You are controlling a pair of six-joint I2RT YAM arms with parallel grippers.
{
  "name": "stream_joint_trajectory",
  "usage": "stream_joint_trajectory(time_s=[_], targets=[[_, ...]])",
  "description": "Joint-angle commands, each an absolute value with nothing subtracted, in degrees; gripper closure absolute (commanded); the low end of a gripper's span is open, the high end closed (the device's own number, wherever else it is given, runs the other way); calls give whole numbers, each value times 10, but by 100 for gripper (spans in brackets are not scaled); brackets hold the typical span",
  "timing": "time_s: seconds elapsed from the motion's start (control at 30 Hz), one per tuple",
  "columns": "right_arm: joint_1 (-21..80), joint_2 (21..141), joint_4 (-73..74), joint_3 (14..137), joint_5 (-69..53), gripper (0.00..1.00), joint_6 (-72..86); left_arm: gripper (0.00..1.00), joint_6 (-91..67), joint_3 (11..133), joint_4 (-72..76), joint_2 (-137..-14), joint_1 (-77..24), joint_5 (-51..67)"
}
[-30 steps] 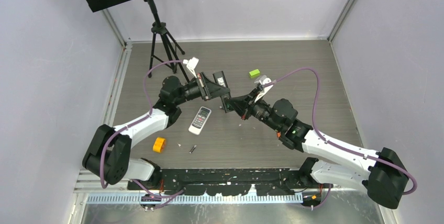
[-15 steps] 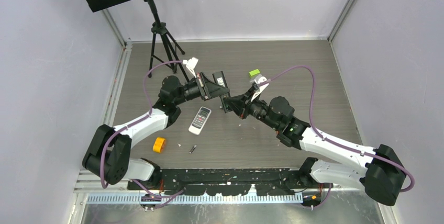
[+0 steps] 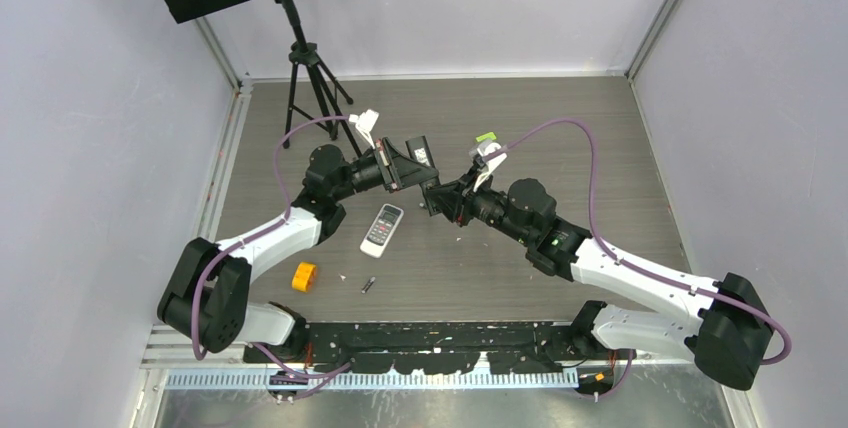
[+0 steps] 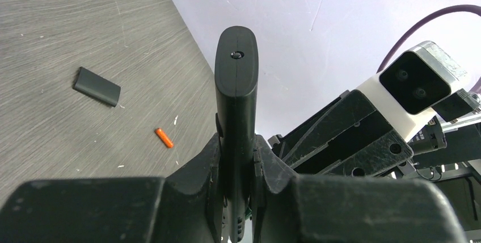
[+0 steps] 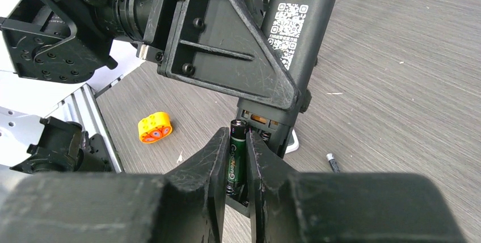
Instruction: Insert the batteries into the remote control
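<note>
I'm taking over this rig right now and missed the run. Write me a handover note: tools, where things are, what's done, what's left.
Left tool: shut on the black remote, held upright.
Right tool: fingers flank a green battery at the remote's open bay; gripped or released, unclear.
Lying loose: spare battery, orange-red battery, small black lid, white remote.
Done: one battery brought to the bay.
Left: confirm it is seated, probably load another, refit the lid.

Bright even light, soft shadows; wrist cams blurry in foreground
</note>
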State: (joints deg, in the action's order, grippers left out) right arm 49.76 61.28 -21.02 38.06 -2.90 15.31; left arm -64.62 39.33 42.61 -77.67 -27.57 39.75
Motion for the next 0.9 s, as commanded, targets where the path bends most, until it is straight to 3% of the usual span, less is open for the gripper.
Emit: stream_joint_trajectory(time_s=[0.0,0.23,0.43,0.63,0.87], targets=[[501,613,-204,403,-18,76,154,100,-658,409,456,-763,-272,410],[501,610,-204,408,-3,64,167,100,-662,407,460,-766,-270,410],[501,603,-207,413,42,42,199,100,-660,406,462,-771,-268,410],[500,590,-182,425,54,31,240,100,-655,403,467,-771,-262,406],[496,554,-129,427,123,12,420,100,-652,402,485,-774,-260,382]])
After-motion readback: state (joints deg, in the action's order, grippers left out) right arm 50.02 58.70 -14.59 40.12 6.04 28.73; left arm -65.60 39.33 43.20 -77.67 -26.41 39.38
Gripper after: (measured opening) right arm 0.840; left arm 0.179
